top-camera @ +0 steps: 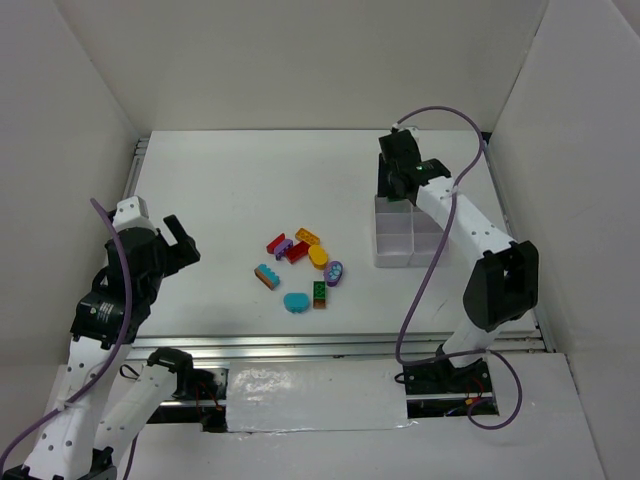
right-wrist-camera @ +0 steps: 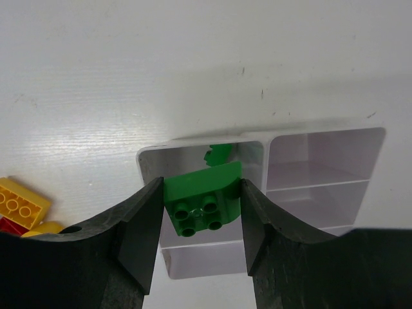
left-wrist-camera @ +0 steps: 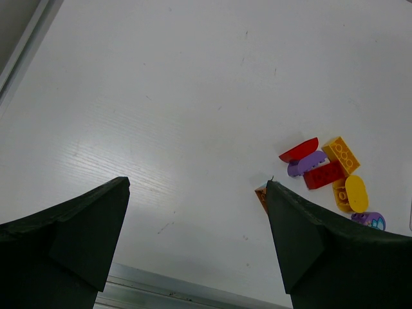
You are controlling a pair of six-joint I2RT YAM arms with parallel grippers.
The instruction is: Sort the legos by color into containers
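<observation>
Left gripper point(top-camera: 181, 240) hangs over the table's near-left part, jaws released and wide, nothing between them. It is well apart from the bricks, so it is out of this step.

Loose legos point(top-camera: 300, 265) lie clustered mid-table, a little toward the near edge: teal oval point(top-camera: 296, 302) nearest, then a green-and-red studded piece point(top-camera: 319, 293), purple oval point(top-camera: 334, 273), yellow oval point(top-camera: 318, 257), red bricks and an orange studded one point(top-camera: 307, 237) at the far side.

White compartment tray point(top-camera: 393, 260) sits right of the pile, toward the table's right edge. The compartments that show look empty, save for a green piece in the far-left one.

Right gripper point(right-wrist-camera: 201, 193) is over the tray's far end, clenched on a green brick point(right-wrist-camera: 203, 207), studs toward the wrist camera and tilted. The brick hangs over what looks like the far-left corner compartment, not yet let go. A green patch behind it is that other piece.

Step in hand, as I read it: dropping green into its compartment. To do it well:
- centre the brick inside the walls, since it sits close to the divider
- go lower before letting go so it can't bounce out
- open fully, then lift straight up – the tray looks light, and a finger catching the rim could drag it.
</observation>
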